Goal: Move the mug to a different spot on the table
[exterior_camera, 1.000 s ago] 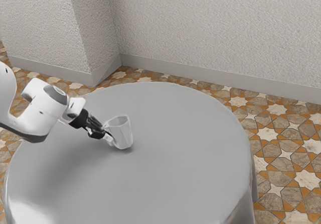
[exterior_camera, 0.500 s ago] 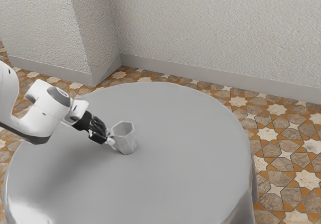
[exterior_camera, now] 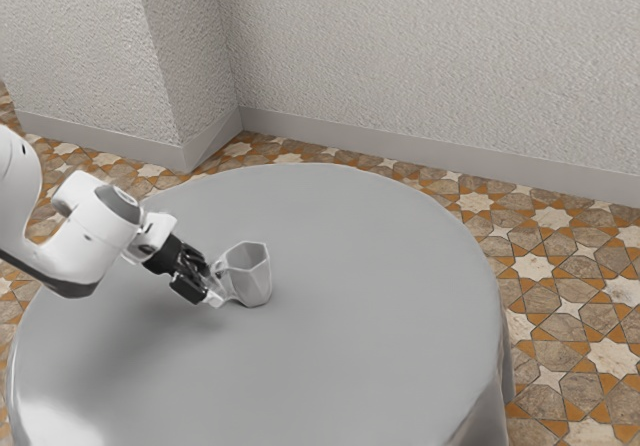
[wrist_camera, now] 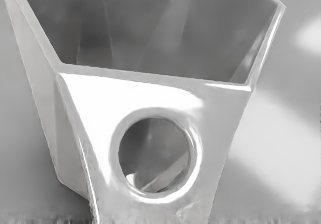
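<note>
A white faceted mug (exterior_camera: pixel 247 272) stands upright on the round grey table (exterior_camera: pixel 380 296), left of its middle, with its handle turned toward the arm. My gripper (exterior_camera: pixel 208 285) comes in low from the exterior view's left and is open around the mug's handle. In the wrist view the mug (wrist_camera: pixel 150 83) is right in front of my hand. Its ring-shaped handle (wrist_camera: pixel 155 158) faces the camera and its open mouth lies beyond.
The table's near-left edge (exterior_camera: pixel 30 356) runs just below the arm. A wide bare stretch of tabletop (exterior_camera: pixel 400 266) lies to the exterior view's right of the mug. Textured walls and a patterned tile floor (exterior_camera: pixel 570 296) surround the table.
My hand has come down and shifted slightly toward the table's front. The mug, tilted and lifted a second ago, now stands level on the tabletop.
</note>
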`<state>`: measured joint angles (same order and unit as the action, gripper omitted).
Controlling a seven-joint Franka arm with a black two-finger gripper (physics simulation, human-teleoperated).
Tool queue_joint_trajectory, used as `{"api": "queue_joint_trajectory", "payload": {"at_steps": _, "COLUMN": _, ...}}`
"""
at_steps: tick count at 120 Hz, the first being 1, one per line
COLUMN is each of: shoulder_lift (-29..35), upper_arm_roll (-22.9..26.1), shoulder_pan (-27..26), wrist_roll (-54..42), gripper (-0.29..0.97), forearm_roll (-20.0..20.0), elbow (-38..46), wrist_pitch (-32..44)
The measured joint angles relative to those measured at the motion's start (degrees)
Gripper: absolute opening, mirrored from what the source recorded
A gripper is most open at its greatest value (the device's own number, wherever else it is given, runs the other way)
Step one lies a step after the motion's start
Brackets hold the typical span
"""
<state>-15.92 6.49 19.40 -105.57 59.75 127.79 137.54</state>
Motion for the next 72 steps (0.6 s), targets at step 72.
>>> {"api": "queue_joint_trajectory", "payload": {"at_steps": 72, "shoulder_lift": 5.1, "upper_arm_roll": -6.1, "shoulder_pan": 2.2, "wrist_roll": 26.0, "gripper": 0.68, "forearm_roll": -43.8, "elbow": -11.2, "wrist_pitch": -8.0}}
